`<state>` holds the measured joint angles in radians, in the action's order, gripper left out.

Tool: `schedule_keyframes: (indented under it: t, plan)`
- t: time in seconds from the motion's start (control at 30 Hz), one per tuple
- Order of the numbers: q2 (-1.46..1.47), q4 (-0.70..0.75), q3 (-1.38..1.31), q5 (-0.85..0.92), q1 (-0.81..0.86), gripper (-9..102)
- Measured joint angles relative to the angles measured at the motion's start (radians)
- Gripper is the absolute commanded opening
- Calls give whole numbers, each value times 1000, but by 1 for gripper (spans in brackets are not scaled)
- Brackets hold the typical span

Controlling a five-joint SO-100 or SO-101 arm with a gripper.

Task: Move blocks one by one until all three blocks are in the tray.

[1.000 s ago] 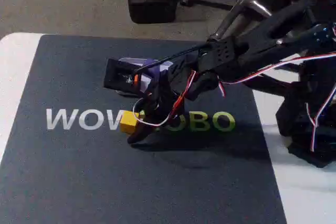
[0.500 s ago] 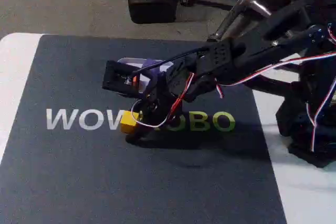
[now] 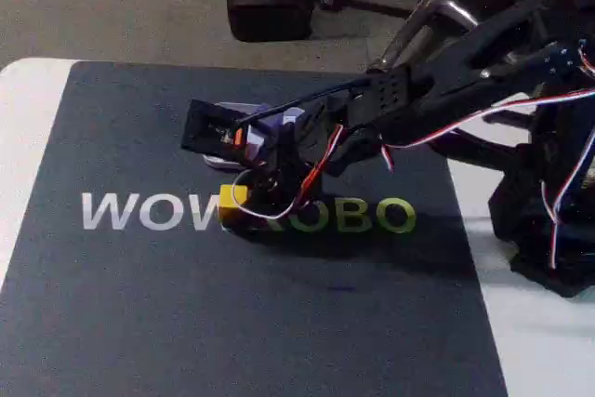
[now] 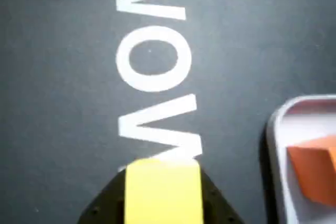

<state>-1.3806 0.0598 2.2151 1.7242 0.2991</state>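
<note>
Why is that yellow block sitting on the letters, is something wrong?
Nothing looks wrong. The yellow block sits between the gripper fingers, over the mat's white lettering. The orange block lies in the tray. Nothing looks spilled or broken.

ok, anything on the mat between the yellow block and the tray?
Nothing visible. In the wrist view the yellow block sits in the gripper, and only bare dark mat lies between it and the tray. An orange block is already inside.
</note>
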Motion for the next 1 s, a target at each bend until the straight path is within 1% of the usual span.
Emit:
schedule_keyframes:
  t: [0.1,0.2,0.3,0.43,0.53,0.7,1.0]
  plan:
    - [-61,2,51,-5,15,-8]
    - [-196,25,144,-6,34,-8]
    - [-379,103,249,-12,57,-8]
    - [-646,252,339,-9,78,-8]
    - [-758,295,367,-9,92,-8]
    - [-755,301,364,-12,123,-8]
    - [-502,273,192,-32,164,-8]
